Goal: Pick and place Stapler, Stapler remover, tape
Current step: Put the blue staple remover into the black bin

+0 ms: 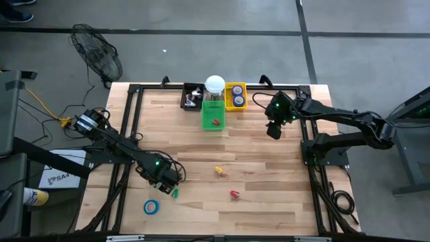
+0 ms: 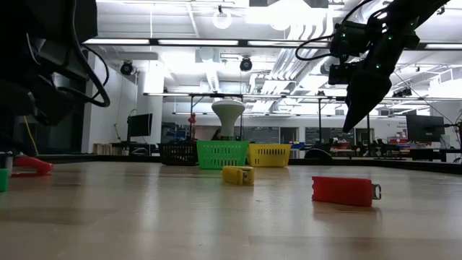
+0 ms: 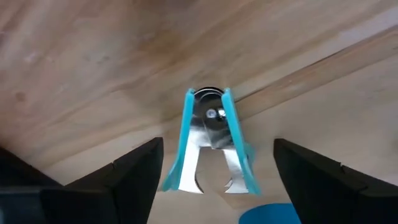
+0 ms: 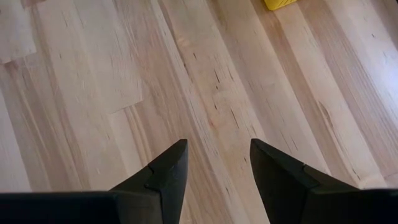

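Tape rolls: one blue [image 1: 151, 206] on table, two (blue-centred) [image 1: 236, 98] in yellow basket [image 1: 236, 86].

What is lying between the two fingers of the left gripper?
A blue staple remover lies on the wood between the open left gripper fingers, untouched; the left wrist view shows it.

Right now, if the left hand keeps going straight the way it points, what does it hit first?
The staple remover: in the left wrist view it lies on the wooden table centred between the open fingers of the left hand, just ahead. How close it is, I can't tell.
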Controlling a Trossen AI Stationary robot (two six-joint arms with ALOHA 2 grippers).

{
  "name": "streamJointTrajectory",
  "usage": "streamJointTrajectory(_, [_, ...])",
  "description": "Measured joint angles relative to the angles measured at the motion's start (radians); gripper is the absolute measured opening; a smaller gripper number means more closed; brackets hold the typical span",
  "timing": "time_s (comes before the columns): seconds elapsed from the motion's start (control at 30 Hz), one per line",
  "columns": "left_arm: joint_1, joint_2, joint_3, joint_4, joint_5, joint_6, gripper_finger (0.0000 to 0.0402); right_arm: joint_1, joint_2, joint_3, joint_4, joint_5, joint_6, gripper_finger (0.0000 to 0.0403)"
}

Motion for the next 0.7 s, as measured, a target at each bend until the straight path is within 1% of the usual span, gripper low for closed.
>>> streamJointTrajectory(0.2, [0.0,-0.001,-0.002,0.014,0.008,0.0,0.0258,0.0,0.0,0.0,-0.001,0.0,0.0,0.0165])
streamJointTrajectory(0.4, [-0.001,0.001,-0.004,0.035,0.049,0.0,0.0216,0.0,0.0,0.0,-0.001,0.0,0.0,0.0165])
streamJointTrajectory(0.7, [-0.001,0.001,-0.004,0.037,0.043,0.057,0.0149,0.0,0.0,0.0,-0.002,0.0,0.0,0.0165])
